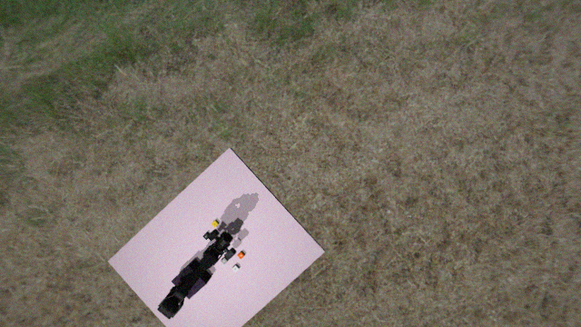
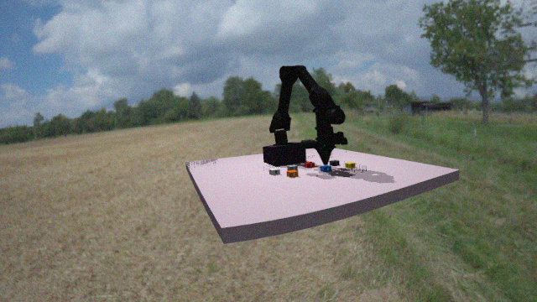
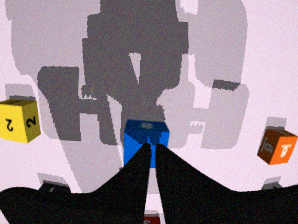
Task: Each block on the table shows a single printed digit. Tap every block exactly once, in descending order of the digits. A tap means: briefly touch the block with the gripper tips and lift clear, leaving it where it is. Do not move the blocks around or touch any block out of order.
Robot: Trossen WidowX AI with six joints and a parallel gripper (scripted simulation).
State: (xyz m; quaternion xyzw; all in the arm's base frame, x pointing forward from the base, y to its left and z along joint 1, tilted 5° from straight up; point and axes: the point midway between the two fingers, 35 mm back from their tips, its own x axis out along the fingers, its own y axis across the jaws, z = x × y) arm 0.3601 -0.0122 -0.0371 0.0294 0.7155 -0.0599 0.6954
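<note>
One blue block (image 2: 325, 169) (image 3: 131, 150), beneath clenched, empty pincer (image 1: 223, 247) (image 2: 325, 164) (image 3: 152, 149).
Yellow block (image 1: 215, 223) (image 2: 350, 165) (image 3: 20, 120) nearer worktop's (image 1: 272, 236) (image 2: 235, 210) (image 3: 100, 175) top corner in top view.

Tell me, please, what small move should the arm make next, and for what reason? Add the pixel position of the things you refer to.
Probably a short lift straight up, once a light touch is made. The shut gripper (image 2: 325, 164) (image 3: 152, 149) has its tips right at the blue block (image 2: 325, 169) (image 3: 146, 131), and a tap should leave it in place; whether they already touch, I cannot tell.
</note>
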